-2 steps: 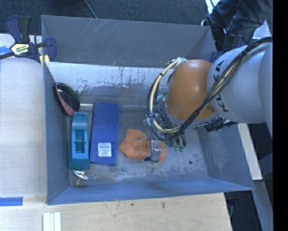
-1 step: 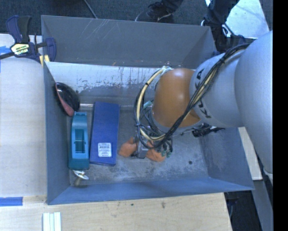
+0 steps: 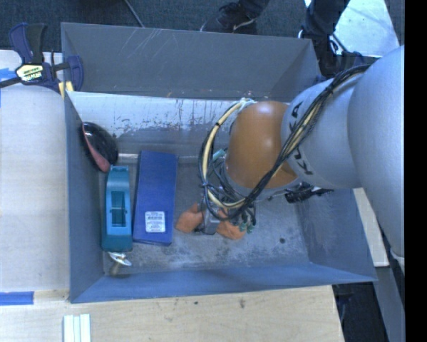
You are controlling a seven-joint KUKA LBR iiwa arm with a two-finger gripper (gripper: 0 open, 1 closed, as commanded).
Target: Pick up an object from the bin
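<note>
Orange, lumpy thing [image 3: 189,221] lies on the bin [image 3: 299,242] floor, a little toward 6 o'clock from centre. The jaws are down at it, with orange showing at their 9 and 4 o'clock sides. Whether the jaws are open or closed on it cannot be told. The arm's orange cover [image 3: 256,144] and cables [image 3: 214,180] stand directly above. Blue box [image 3: 155,191] lies flat at 9 o'clock of the jaws, near the orange thing but apart. Teal tape dispenser [image 3: 118,209] lies just beside the box, farther toward 9. Black-and-pink thing [image 3: 99,146] rests at 10 o'clock by the bin wall.
</note>
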